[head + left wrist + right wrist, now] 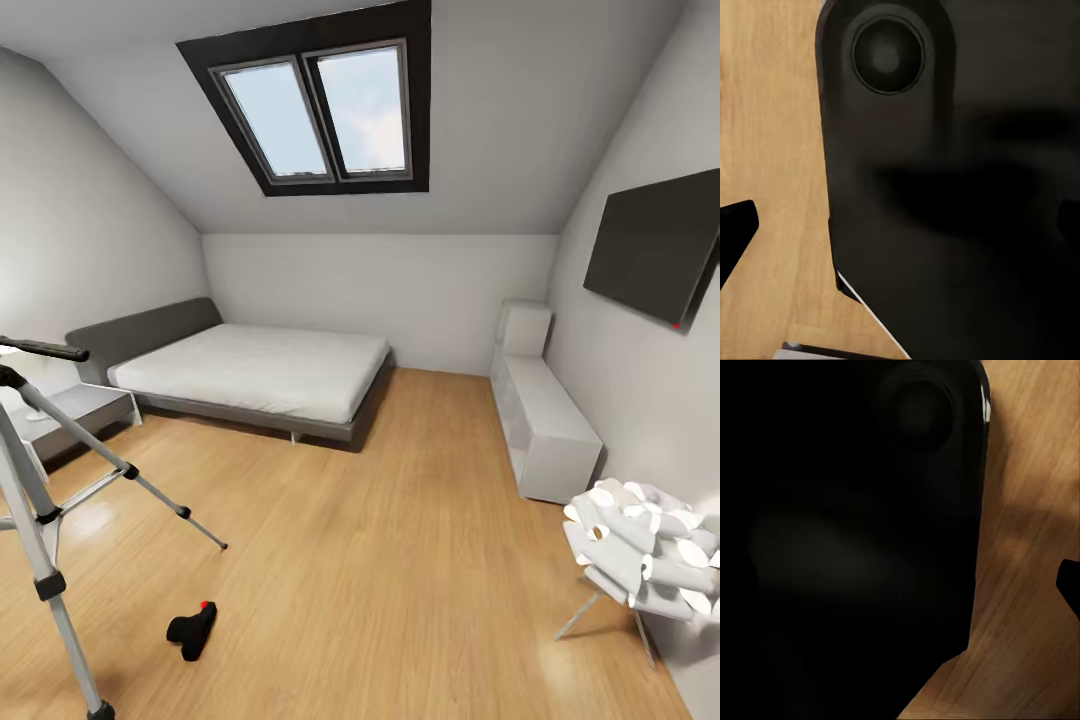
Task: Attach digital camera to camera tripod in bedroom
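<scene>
Tripod [45, 500] legs stand splayed on the wood floor [400, 560] for balance, the small black camera [192, 630] lies loose on the boards just beside them, and I cannot tell either pincer's opening.

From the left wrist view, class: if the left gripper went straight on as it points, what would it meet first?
Probably the large black body close in front; beside it lies the wood floor. Depth is unclear.
</scene>
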{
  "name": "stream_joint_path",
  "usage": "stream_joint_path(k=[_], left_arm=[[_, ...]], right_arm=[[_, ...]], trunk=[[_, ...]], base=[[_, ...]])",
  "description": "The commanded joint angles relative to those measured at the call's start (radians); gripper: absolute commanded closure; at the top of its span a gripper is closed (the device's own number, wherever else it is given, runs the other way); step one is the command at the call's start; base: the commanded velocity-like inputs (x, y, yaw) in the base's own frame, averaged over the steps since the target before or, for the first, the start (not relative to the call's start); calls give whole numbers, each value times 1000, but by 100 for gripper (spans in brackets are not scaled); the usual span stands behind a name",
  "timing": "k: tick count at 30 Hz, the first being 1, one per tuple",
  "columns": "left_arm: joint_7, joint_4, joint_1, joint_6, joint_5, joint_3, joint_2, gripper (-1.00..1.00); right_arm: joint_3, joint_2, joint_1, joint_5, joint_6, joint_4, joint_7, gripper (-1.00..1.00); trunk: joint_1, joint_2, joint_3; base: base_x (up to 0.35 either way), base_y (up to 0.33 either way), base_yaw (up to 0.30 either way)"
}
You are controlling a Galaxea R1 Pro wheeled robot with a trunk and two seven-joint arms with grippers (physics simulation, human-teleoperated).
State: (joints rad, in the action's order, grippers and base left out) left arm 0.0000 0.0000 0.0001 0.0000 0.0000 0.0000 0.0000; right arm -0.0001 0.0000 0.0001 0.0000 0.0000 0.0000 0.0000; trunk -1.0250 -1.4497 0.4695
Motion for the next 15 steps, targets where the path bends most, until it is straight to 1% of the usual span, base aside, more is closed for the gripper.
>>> stream_joint_path(k=[1, 2, 9, 15], left_arm=[[-2, 4, -2, -2, 6, 6, -6, -100], [-2, 4, -2, -2, 6, 9, -11, -100], [-2, 4, -1, -2, 6, 9, -10, -100], [0, -30, 0, -35, 40, 9, -12, -100]], right_arm=[[6, -3, -2, 2, -2, 0, -1, -100], [7, -3, -2, 2, -2, 0, -1, -100], [6, -3, -2, 2, -2, 0, 0, -100], [5, -3, -2, 3, -2, 0, -1, -100]], trunk=[[0, 0, 0], [0, 0, 0], [0, 0, 0], [0, 0, 0]], base=[[0, 0, 0], [0, 0, 0], [0, 0, 0], [0, 0, 0]])
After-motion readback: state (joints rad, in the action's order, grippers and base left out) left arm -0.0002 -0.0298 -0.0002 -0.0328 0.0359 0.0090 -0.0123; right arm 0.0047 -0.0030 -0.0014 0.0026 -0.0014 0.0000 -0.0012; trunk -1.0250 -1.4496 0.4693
